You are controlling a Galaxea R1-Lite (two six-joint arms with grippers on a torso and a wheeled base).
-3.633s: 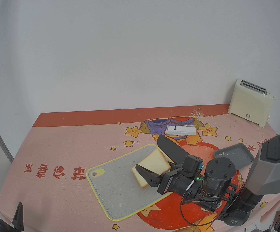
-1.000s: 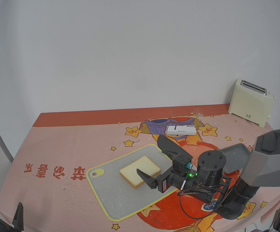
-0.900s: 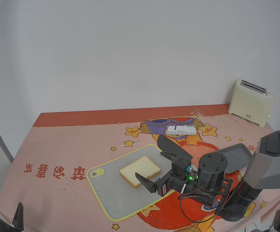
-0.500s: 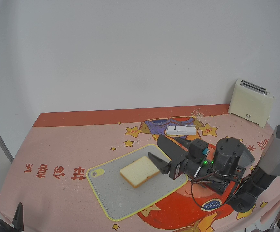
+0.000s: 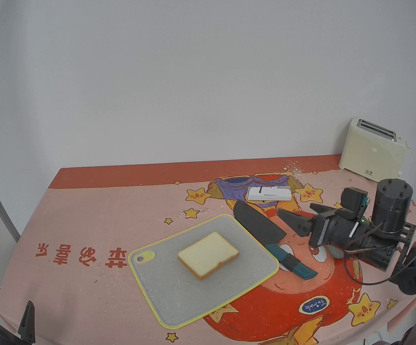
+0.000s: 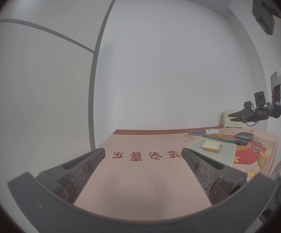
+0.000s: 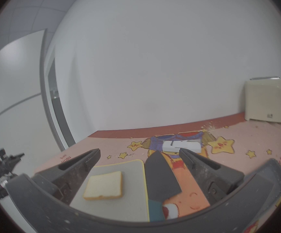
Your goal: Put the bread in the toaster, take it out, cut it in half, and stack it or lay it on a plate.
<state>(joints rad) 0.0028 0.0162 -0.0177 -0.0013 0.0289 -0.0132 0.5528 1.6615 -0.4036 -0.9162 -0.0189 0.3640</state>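
Right gripper (image 5: 296, 211), fingers spread wide and empty, hangs at middle right of the head view. Left gripper (image 6: 142, 151) is spread wide too, empty. The bread (image 5: 208, 255), a pale square slice with tan crust, lies flat on the cutting board (image 5: 169, 293) at lower centre.

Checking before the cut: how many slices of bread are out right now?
1. The bread slice lies flat on the cutting board. Inside the toaster cannot be seen, so more may hide there.
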